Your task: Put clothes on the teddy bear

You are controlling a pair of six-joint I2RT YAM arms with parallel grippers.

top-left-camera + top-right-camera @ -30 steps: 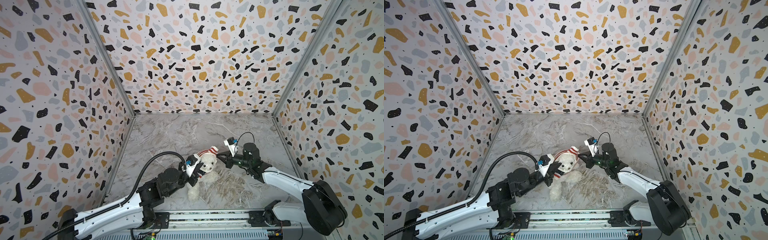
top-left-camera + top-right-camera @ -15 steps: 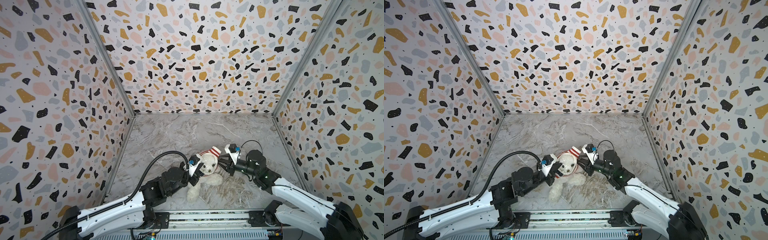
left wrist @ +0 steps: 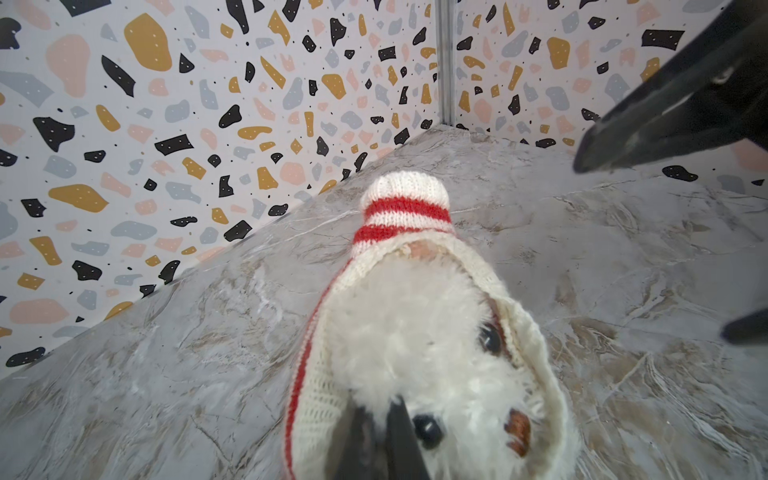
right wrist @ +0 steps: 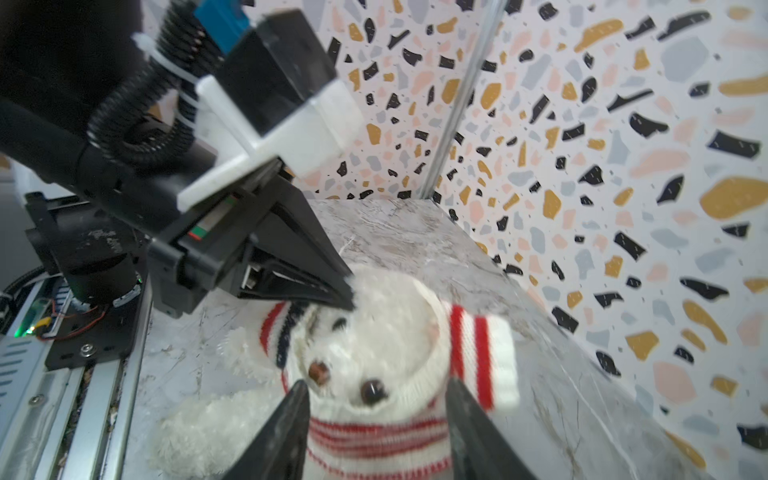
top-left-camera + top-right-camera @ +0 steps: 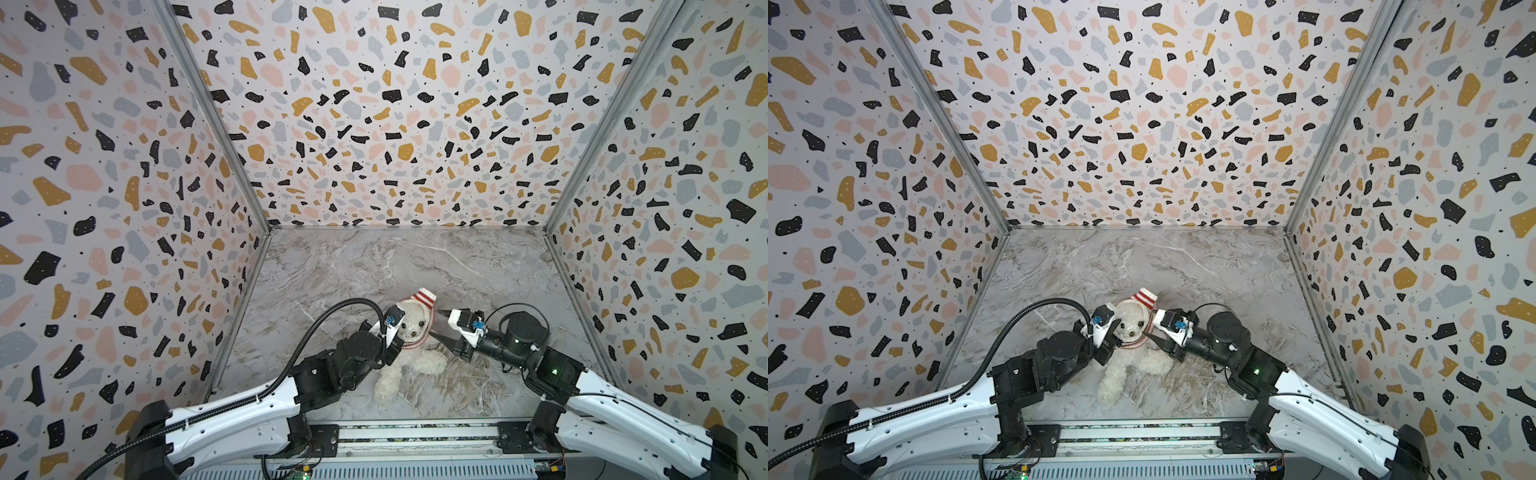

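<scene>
The teddy bear (image 5: 415, 365) sits upright on the marble floor, near the front in both top views. A cream knitted garment with red stripes (image 3: 405, 208) sits round its head; the face (image 5: 1131, 328) shows through the opening. A striped band (image 4: 374, 436) lies under its chin. My left gripper (image 3: 380, 409) is shut on the fur at the side of the bear's head, by the garment's edge (image 5: 398, 337). My right gripper (image 4: 376, 384) is open, one finger on each side of the face, just right of the head (image 5: 435, 322).
Terrazzo-patterned walls (image 5: 374, 124) close in the left, back and right sides. A metal rail (image 5: 415, 432) carrying both arm bases runs along the front edge. A black cable (image 5: 340, 307) loops above the left arm. Bare marble floor (image 5: 415, 257) stretches behind the bear.
My right gripper has let go of the garment, opened, and its arm has swung higher and nearer the front. The left gripper stays shut at the bear's head.
</scene>
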